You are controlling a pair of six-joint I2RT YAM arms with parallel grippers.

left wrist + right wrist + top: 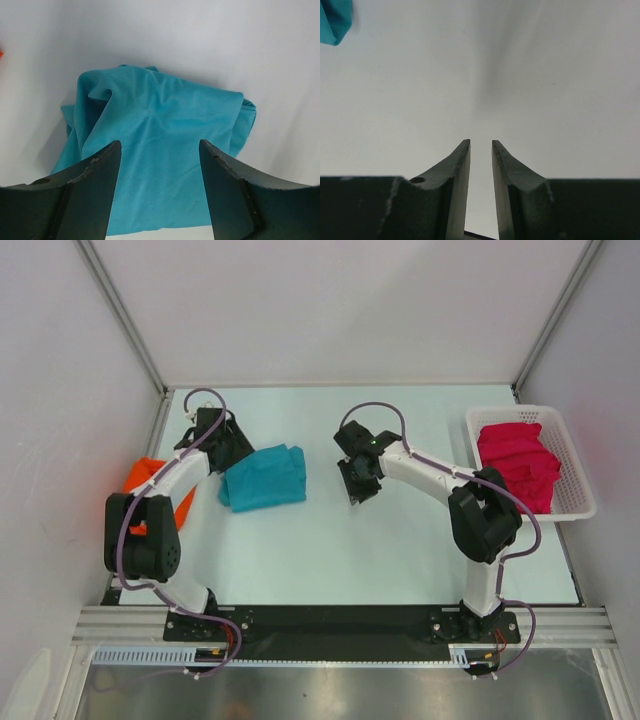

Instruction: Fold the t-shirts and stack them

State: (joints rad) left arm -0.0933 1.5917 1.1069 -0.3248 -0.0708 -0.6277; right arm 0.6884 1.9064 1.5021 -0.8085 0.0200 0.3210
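Observation:
The teal t-shirt [265, 478] lies folded in a rough square on the white table, left of centre; it lies in the middle of the left wrist view [160, 125]. My left gripper [228, 455] is open and empty, low over the shirt's left edge, jaws wide apart [160, 145]. My right gripper [355, 490] hovers over bare table to the right of the shirt, jaws a narrow gap apart and empty [481, 142]. The orange t-shirt [145, 475] lies bunched at the table's left edge, partly hidden by the left arm. The magenta t-shirt [518, 465] lies crumpled in the basket.
A white slotted basket [510, 412] stands at the table's right edge. White walls close in the table on the left, back and right. A corner of the teal shirt shows at the top left of the right wrist view [335, 20].

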